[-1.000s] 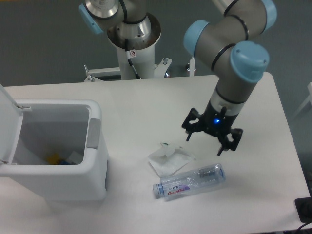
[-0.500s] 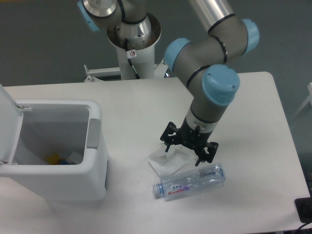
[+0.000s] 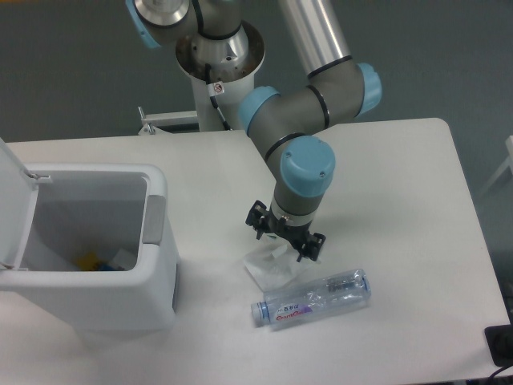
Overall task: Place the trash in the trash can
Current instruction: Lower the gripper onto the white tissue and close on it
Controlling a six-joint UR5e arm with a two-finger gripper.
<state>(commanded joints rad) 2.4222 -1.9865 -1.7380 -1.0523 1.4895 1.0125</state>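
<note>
Left of the wrapper, the trash can [image 3: 156, 265] stood with its lid up and cut off by the frame edge. Just below the wrapper, the bottle [image 3: 313, 297] lay cap-left, rising rightward. Spread-fingered and empty, the gripper [image 3: 284, 241] partly hid the wrapper [image 3: 268, 269].

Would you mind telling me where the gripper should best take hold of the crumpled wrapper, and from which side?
Probably from straight above, pinching the raised crumpled ridge of the wrapper. It lies flat on the table, its lower edge against the water bottle, so a side approach looks awkward. The gripper hangs open over it.
</note>
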